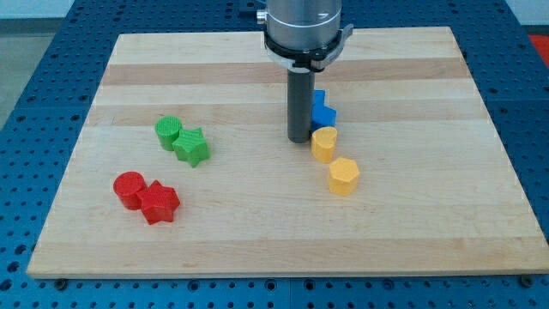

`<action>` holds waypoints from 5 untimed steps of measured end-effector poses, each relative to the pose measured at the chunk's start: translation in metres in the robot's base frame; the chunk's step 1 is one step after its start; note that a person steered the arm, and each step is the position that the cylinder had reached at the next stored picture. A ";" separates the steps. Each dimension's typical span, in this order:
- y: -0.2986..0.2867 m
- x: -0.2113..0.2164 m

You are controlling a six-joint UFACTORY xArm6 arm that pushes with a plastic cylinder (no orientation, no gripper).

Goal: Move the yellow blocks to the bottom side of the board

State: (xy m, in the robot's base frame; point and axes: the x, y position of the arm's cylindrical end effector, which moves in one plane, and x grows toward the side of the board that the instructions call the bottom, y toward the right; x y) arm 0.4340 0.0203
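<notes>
Two yellow blocks lie right of the board's middle. A yellow heart-like block (323, 143) is the upper one and a yellow hexagonal block (344, 176) sits just below and right of it. My tip (298, 139) rests on the board right beside the upper yellow block, at its left, and seems to touch or nearly touch it. A blue block (322, 110) sits just above the upper yellow block, partly hidden behind the rod.
A green round block (169, 131) and a green star block (191, 147) lie at the view's left. A red round block (129, 189) and a red star block (159, 203) lie at lower left. The wooden board (257, 240) sits on a blue perforated table.
</notes>
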 end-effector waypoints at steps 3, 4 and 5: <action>0.050 0.055; 0.051 0.053; 0.051 0.020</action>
